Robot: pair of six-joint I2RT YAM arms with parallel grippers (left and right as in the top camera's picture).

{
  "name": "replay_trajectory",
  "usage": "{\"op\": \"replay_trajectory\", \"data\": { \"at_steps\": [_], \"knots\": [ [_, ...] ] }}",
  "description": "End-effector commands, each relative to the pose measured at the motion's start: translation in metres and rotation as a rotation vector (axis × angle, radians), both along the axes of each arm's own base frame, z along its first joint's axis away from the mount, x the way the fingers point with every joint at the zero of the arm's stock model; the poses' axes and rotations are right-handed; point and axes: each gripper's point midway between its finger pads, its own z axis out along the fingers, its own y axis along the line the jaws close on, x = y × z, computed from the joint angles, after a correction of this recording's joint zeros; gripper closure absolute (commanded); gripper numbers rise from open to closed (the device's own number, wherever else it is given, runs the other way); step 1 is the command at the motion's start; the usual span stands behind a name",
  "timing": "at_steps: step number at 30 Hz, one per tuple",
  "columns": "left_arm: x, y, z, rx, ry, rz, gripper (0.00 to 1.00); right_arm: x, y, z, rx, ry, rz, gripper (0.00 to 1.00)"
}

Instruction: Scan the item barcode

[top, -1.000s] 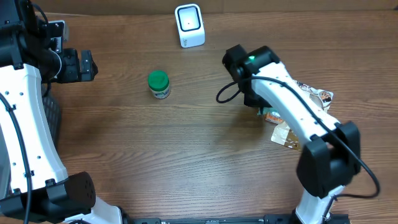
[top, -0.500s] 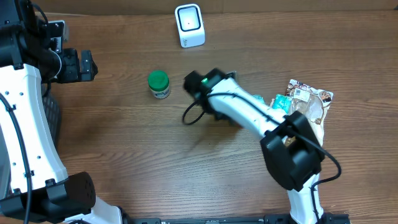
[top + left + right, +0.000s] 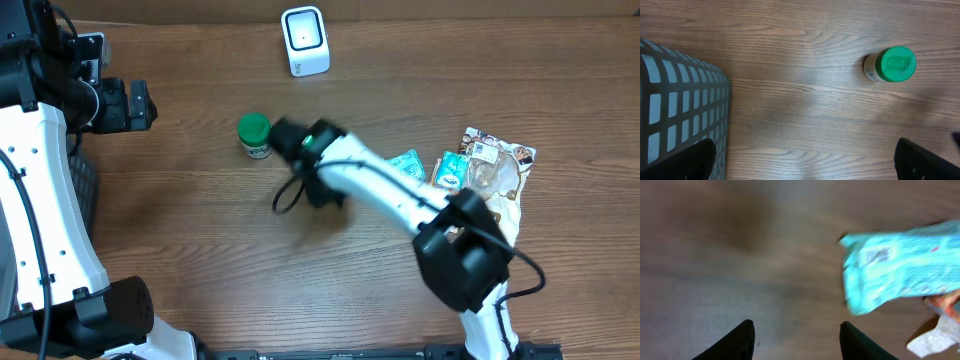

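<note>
Swinging left away from the packets [image 3: 470, 165], the right gripper [image 3: 796, 330] had parted its empty jaws and neared the green-lidded jar [image 3: 254, 135], upright on the table apart from the scanner [image 3: 304, 41], probably needing a grasp next.

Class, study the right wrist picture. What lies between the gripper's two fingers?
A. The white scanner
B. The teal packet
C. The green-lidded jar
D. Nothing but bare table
D: the right gripper stands open with only the table showing in its gap, while the teal packet lies ahead of it and off to one side, untouched.
</note>
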Motion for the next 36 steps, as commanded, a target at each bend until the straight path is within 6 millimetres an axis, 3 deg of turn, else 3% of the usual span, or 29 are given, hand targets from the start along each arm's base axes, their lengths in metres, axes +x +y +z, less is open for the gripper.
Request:
{"op": "replay_trajectory", "data": {
  "at_steps": [1,8,11,14,20,25,30,33,36],
  "knots": [
    [0.000,0.001,0.001,0.010,-0.003,-0.014,0.00,0.034,-0.022,0.026,0.134,0.004,-0.062,0.45],
    [0.000,0.001,0.001,0.010,-0.003,-0.014,0.00,0.063,-0.064,0.026,0.458,0.152,0.008,0.29],
    [0.000,0.001,0.001,0.010,-0.003,-0.014,0.01,0.076,-0.096,0.024,0.570,0.157,-0.056,0.28],
    [0.000,0.001,0.001,0.010,-0.003,-0.014,0.01,0.080,-0.113,0.021,0.685,0.161,-0.073,0.28],
    [0.000,0.001,0.001,0.010,-0.003,-0.014,0.00,0.074,-0.124,0.003,0.785,0.169,-0.022,0.30],
    [0.000,0.001,0.001,0.010,-0.003,-0.014,0.00,0.070,-0.130,-0.020,0.744,0.165,-0.034,0.36],
    [0.000,0.001,0.001,0.010,-0.003,-0.014,0.01,0.062,-0.149,-0.041,0.648,0.180,-0.103,0.39],
    [0.000,0.001,0.001,0.010,-0.003,-0.014,0.01,0.056,-0.150,-0.043,0.646,0.206,-0.144,0.49],
    [0.000,0.001,0.001,0.010,-0.003,-0.014,0.00,0.050,-0.142,-0.041,0.669,0.232,-0.154,0.52]
  ]
}}
